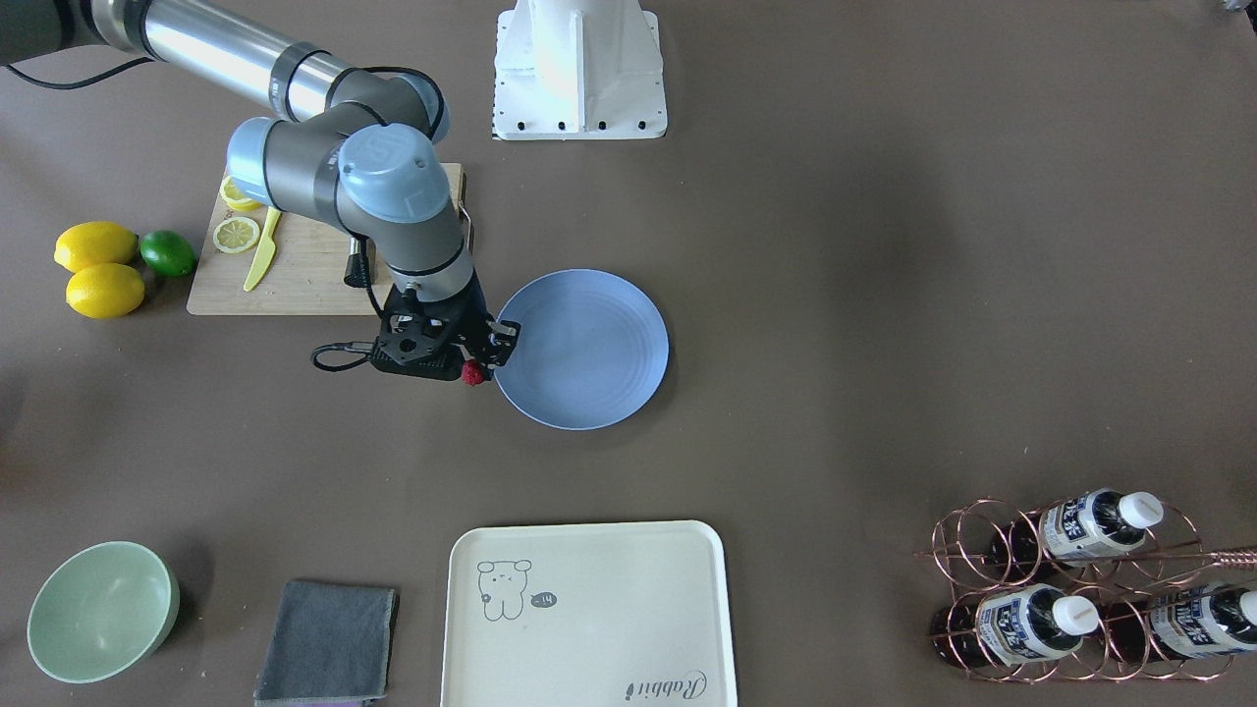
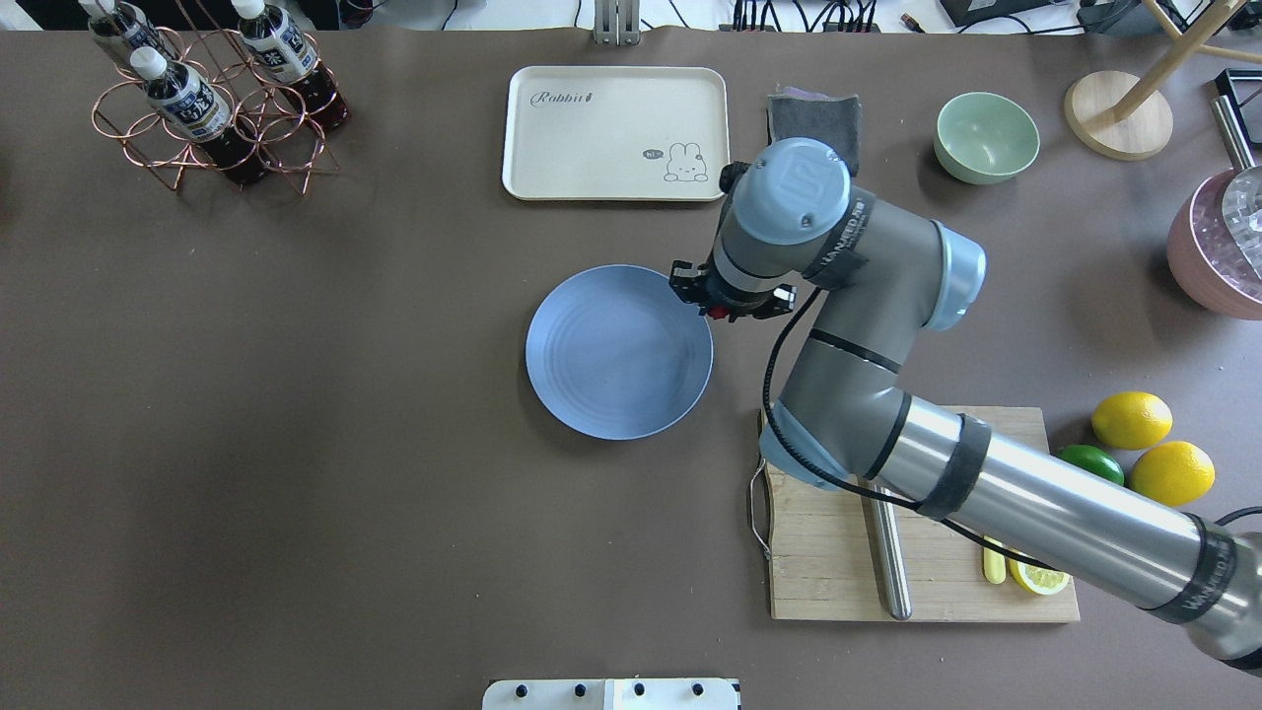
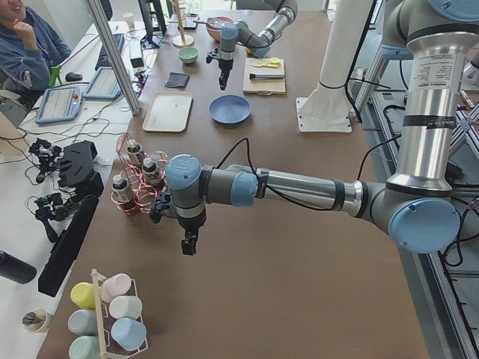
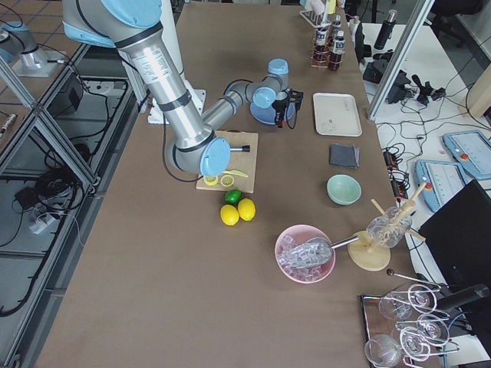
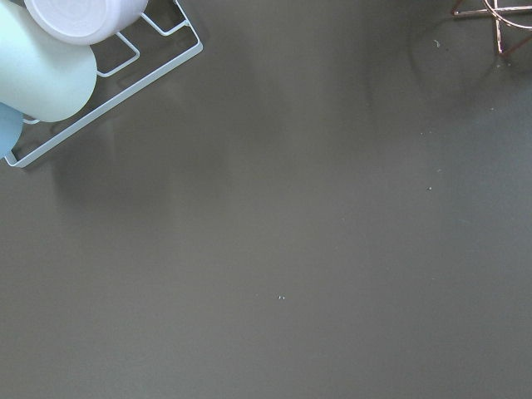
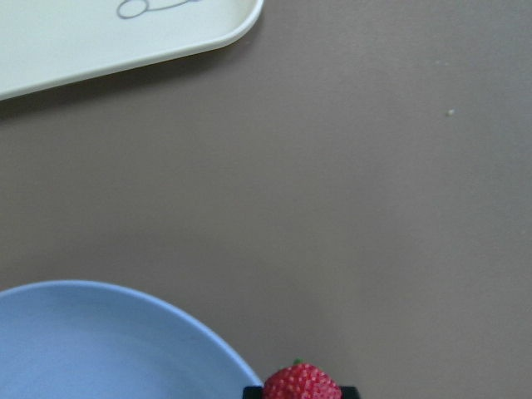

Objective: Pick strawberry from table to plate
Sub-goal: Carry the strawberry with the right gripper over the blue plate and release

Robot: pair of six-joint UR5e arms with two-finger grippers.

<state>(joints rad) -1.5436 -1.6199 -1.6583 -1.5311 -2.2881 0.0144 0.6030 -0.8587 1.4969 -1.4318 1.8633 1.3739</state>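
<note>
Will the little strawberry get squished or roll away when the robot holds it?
Probably light: the strawberry is tiny beside the right gripper holding it. It looks roundish, so it might roll a little on the smooth plate. Its bumpy skin likely helps the grip.

Robotics lab: aluminium frame posts (image 3: pixel 114 56), loose cables (image 4: pixel 47 186), control tablets (image 3: pixel 58 105) beside table (image 3: pixel 299 247)
</note>
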